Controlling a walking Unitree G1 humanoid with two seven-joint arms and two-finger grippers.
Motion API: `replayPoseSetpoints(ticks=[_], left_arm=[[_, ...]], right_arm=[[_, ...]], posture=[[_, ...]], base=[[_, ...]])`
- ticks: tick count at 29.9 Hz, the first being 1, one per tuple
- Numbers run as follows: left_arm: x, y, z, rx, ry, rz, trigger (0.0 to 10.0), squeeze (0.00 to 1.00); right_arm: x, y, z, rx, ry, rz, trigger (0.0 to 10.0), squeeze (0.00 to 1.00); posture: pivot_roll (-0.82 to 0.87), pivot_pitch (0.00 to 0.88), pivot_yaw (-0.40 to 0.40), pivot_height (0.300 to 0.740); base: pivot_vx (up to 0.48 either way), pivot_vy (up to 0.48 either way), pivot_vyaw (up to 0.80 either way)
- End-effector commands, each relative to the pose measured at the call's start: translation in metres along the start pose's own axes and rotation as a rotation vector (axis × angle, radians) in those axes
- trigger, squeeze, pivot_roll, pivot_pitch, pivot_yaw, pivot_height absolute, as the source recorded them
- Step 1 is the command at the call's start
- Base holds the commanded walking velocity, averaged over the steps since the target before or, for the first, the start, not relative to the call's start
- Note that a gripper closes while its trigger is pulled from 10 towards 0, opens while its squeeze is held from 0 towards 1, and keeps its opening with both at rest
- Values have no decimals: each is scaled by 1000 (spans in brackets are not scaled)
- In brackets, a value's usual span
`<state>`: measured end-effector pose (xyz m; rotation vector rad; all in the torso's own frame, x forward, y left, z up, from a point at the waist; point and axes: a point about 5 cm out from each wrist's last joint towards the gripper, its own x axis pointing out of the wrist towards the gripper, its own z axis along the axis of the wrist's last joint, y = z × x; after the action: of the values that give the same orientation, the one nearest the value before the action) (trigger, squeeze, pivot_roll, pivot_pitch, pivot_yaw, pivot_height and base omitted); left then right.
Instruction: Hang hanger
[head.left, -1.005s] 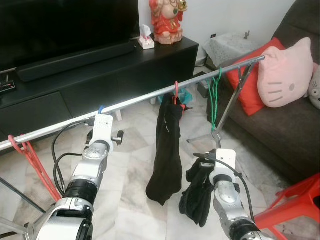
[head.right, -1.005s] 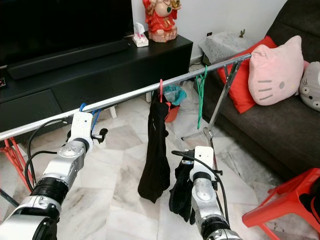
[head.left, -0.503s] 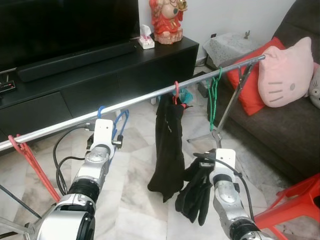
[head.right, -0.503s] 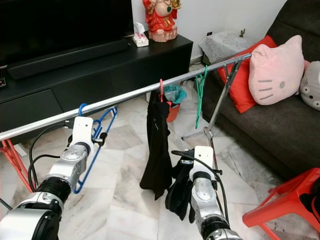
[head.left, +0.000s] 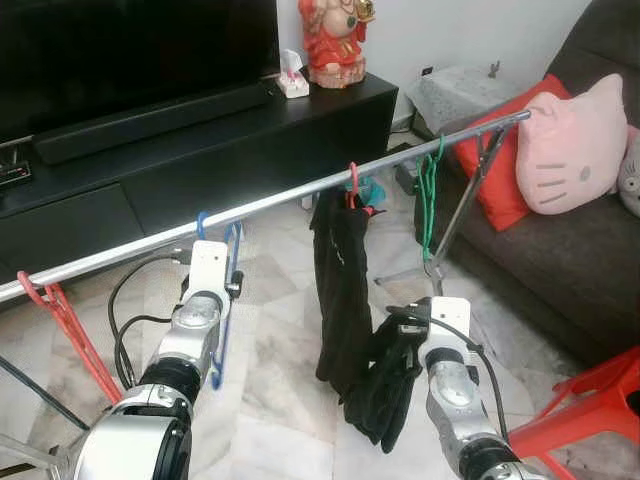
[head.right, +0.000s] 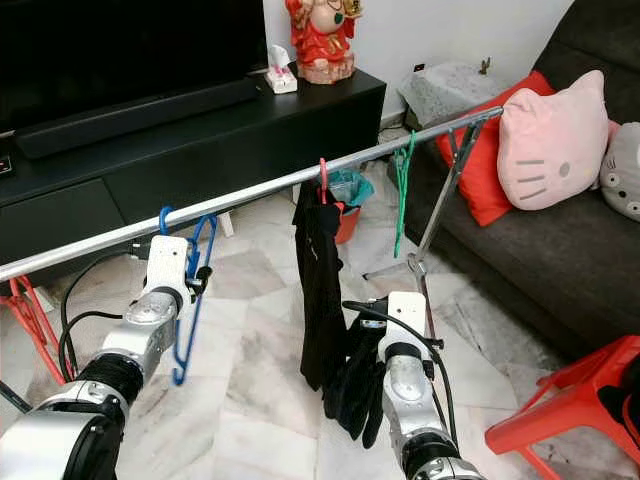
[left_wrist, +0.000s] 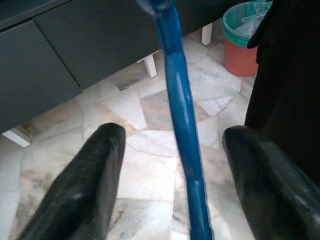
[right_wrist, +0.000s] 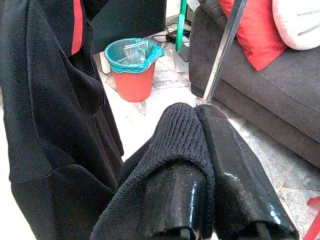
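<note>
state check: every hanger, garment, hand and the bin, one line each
Blue plastic hanger: hooked on the metal rail, hanging free.
Left hand: open, fingers either side of the hanger, not touching.
Right hand: shut on black knit garment.
Red hanger: on rail, carrying black clothing.
Green hanger: on rail, bare.
Red bin: upright, lined.

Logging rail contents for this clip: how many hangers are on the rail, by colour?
Blue hanger: 1
Red hangers at the rail's left end: 2
Red hanger carrying the black garment: 1
Green hanger: 1
Total: 5
</note>
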<state>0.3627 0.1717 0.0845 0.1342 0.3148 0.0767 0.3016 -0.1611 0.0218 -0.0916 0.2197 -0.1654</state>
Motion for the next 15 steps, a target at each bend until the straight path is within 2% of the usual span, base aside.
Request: replayPoseSetpoints(ticks=[1,15], left_arm=[[1,0,2,0,-9,5,0,0],[1,1,2,2,-11,11,0,0]], right_arm=[[4,1,6,8,-11,1,10000,0],[5,2,7,9,-9,5,10000,0]], posture=[[54,0,-15,740],[63,0,-25,740]], base=[[0,0,0],[0,0,0]])
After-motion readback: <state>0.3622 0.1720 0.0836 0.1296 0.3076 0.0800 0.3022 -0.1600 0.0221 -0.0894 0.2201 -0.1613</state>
